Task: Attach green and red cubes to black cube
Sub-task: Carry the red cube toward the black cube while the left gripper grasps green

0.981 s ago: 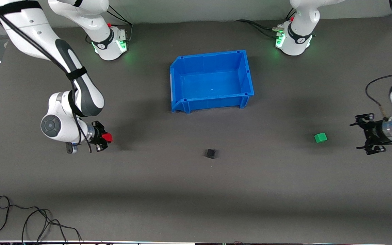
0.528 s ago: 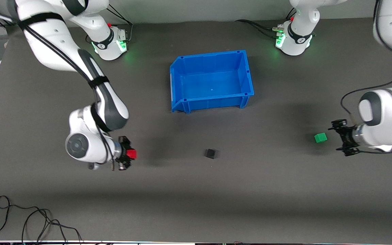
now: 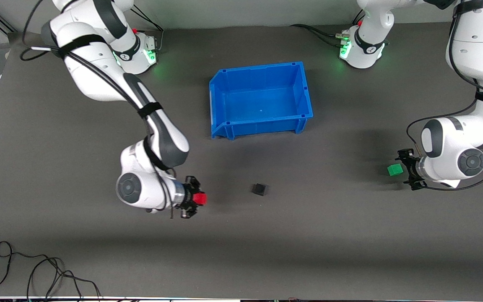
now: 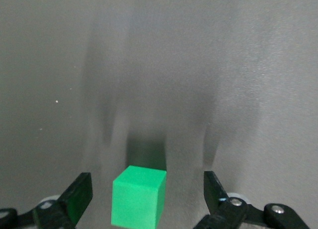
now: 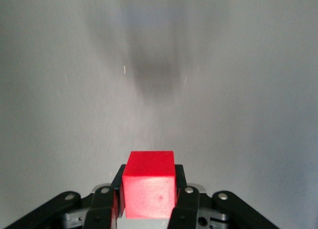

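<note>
Looking down from the front view, the right gripper (image 3: 197, 199) is clamped on the red cube (image 3: 200, 199) and is up over bare table (image 3: 241, 251), toward the right arm's end from the black cube (image 3: 259, 189). That black cube sits alone on the table, nearer to the front camera than the blue bin (image 3: 260, 99), and well apart from both other cubes. The green cube (image 3: 395, 169) rests on the table toward the left arm's end, a little farther from the camera than the black one. The left gripper (image 3: 405, 170) is just beside the green cube, its black fingers spread to either side of it. A loose cable (image 3: 36, 272) lies at the table's near edge, at the right arm's end.

The left wrist view shows the green cube (image 4: 138, 197) on the grey surface between the two fingers (image 4: 79, 195), which stand wide with a clear gap on each side.

The right wrist view shows the red cube (image 5: 149, 183) pinched between the fingers (image 5: 183, 201), with a soft shadow on the table under it.
</note>
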Tool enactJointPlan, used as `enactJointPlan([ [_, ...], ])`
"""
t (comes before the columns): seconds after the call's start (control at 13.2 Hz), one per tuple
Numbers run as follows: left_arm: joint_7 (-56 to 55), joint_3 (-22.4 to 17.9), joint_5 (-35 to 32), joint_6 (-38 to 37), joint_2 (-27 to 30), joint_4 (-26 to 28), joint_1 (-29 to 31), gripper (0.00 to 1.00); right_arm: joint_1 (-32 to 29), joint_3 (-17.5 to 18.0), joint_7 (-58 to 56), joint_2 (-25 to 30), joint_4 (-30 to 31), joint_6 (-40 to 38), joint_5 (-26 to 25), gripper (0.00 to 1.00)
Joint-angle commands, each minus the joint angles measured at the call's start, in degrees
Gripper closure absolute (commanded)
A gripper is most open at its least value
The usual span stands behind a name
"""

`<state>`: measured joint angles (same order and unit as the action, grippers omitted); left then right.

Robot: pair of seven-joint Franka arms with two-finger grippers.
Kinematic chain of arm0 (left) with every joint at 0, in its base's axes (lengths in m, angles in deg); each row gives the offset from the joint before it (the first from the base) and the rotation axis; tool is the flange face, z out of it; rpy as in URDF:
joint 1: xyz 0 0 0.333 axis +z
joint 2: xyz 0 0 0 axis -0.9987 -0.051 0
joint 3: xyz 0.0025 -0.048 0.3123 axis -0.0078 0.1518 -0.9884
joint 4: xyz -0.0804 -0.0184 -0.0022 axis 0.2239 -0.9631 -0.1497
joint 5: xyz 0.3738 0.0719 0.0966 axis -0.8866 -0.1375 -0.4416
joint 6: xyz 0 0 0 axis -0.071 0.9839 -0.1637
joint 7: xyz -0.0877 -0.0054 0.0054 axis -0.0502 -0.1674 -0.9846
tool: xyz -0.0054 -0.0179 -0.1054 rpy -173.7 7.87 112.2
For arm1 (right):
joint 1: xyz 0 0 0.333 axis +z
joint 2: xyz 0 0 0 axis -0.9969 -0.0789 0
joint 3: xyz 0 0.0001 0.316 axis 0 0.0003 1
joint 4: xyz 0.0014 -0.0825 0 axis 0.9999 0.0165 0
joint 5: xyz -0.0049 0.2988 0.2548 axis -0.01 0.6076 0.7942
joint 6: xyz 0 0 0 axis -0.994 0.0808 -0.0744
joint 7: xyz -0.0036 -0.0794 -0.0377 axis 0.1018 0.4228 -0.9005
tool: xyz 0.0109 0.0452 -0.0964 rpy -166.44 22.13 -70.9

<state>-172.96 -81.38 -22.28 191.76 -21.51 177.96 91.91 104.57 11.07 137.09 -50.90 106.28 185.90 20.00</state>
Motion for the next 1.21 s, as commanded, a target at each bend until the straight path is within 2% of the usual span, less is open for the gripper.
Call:
enactJointPlan([
  [0.0,-1.33,-0.15,-1.45,2.03,0.73,2.28,-0.70,0.02,2.17,2.60,7.19,-6.23,-6.19,7.08,1.45,0.83],
  [0.08,-1.41,-0.15,-1.45,1.94,0.81,2.28,-0.88,0.08,2.35,4.62,9.83,-8.51,-8.81,8.50,1.45,0.83],
  [0.15,-2.11,-0.15,-1.45,1.86,0.73,2.28,-0.97,0.33,3.39,5.16,11.51,-10.62,-11.28,9.29,1.36,0.83],
  [0.23,-2.73,-0.15,-1.53,1.77,0.90,2.36,-0.79,0.76,4.53,5.17,12.57,-11.77,-12.78,10.35,1.36,0.83],
  [0.3,-2.73,-0.15,-1.62,1.77,0.90,2.45,-0.97,0.96,5.33,5.08,13.01,-12.39,-12.80,11.23,1.27,0.83],
  [0.38,-2.73,-0.15,-1.62,1.77,0.82,2.45,-1.05,1.00,6.38,4.65,12.67,-12.40,-12.27,11.15,0.58,0.83],
  [0.53,-2.82,-0.15,-1.71,1.59,0.99,2.28,-1.06,1.00,7.44,4.64,11.96,-12.40,-9.56,10.18,-5.11,0.84],
  [0.75,-3.26,0.11,-1.71,-0.16,3.27,1.23,-1.93,1.00,9.80,4.29,11.79,-12.31,-7.62,8.95,-7.07,0.84],
  [0.83,-3.52,0.28,-1.62,-1.99,3.80,0.00,-2.54,1.00,10.25,3.68,11.87,-12.31,-7.00,8.43,-10.12,0.84],
  [1.13,-4.40,1.07,1.44,-7.02,3.80,-6.15,-7.37,1.00,9.82,3.94,12.84,-12.22,-7.52,6.31,-10.59,0.84],
])
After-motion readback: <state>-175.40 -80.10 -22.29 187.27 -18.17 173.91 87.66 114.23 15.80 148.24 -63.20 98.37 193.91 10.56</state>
